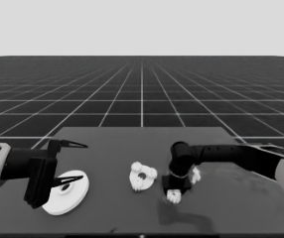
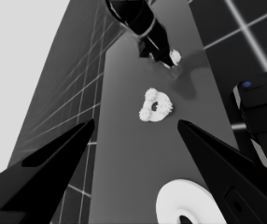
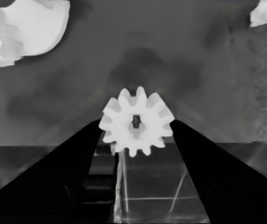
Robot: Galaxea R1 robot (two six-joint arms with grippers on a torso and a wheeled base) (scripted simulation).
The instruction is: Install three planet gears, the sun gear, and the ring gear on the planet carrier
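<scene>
One small gear sits pinched between the right gripper's closed-in fingers, low over the table toward its near right. Just beside it toward the middle lies the smaller round part, gears already on it; another white part lies behind the wrist. The left gripper waits spread open and empty over the larger round part at the left end.

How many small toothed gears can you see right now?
4: three gears apparently sit on the smaller round part; one gear is gripped in the right claw. Others may hide.

Gear-laden smaller round part mid-table; larger round part left; gear right.
</scene>
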